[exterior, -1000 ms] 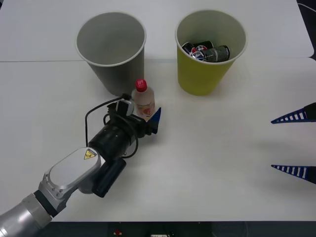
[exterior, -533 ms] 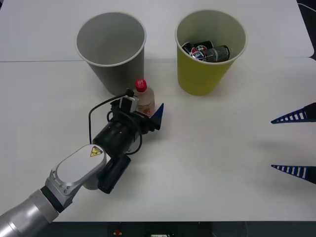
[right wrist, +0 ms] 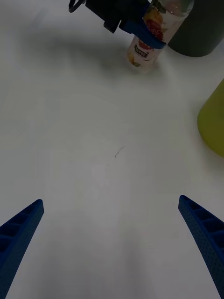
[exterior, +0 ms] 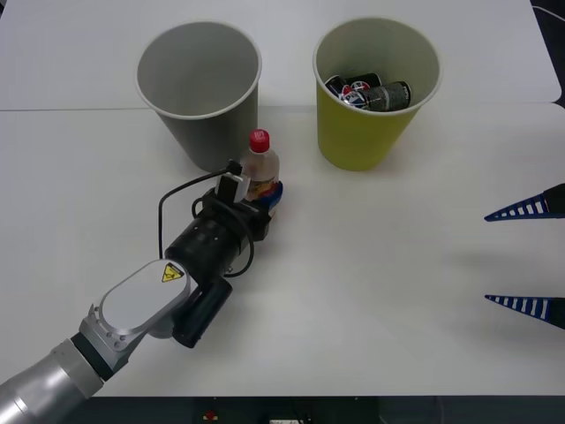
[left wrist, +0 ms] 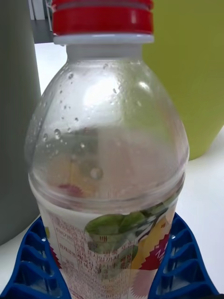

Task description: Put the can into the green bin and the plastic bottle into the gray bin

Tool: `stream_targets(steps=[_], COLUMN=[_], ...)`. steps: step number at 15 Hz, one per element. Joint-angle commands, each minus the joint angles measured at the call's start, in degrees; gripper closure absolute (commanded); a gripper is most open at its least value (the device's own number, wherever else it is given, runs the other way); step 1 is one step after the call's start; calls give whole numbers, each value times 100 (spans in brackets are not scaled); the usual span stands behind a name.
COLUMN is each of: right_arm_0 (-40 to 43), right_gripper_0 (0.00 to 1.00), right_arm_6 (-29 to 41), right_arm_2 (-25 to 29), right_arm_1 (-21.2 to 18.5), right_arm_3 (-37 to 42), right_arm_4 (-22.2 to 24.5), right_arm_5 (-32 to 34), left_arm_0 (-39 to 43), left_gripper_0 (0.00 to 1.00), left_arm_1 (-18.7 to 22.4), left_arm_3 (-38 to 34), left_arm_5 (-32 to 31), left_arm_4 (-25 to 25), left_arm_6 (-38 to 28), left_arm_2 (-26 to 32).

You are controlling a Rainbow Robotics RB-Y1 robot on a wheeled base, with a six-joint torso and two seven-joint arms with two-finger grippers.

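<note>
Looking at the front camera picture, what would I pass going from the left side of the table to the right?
gray bin → plastic bottle, gripped by the left gripper → green bin with cans inside → right gripper, open.

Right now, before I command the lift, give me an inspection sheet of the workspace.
Surface: white table, with a faint scuff mark.
Job's things: plastic bottle upright beside the gray bin, red cap on; cans already lie inside the green bin; nothing visible inside the gray bin.
Clutter: nothing seen.
Grippers: left gripper shut on the plastic bottle at its label, blue fingers on both sides; right gripper open, over the table's right edge, away from the bins.
Cables: black cable loops at the left wrist, apart from the bins.
Surroundings: dark floor and some objects beyond the table.
</note>
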State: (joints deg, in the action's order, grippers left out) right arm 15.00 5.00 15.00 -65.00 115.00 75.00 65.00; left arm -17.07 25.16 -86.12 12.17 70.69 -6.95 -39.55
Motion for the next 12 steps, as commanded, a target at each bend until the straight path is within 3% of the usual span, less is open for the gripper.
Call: stream_targets(steps=[1,6,8,12], right_arm_0=[0,0,0,0], right_gripper_0=[0,0,0,0], right_arm_6=[0,0,0,0], right_arm_2=[0,0,0,0], right_arm_1=[0,0,0,0], right_arm_3=[0,0,0,0], right_arm_4=[0,0,0,0], right_arm_5=[0,0,0,0], left_arm_0=[2,336,565,969], left_gripper_0=[100,100,100,100], left_arm_1=[103,789,1334,2336], left_arm_3=[-27,-810,-1302,-2066], left_arm_5=[-251,-945,-1384,-2140], left_arm_4=[32,-3,-82,-3], left_arm_6=[-35,-158,-281,-1212], left_arm_2=[0,35,123,510])
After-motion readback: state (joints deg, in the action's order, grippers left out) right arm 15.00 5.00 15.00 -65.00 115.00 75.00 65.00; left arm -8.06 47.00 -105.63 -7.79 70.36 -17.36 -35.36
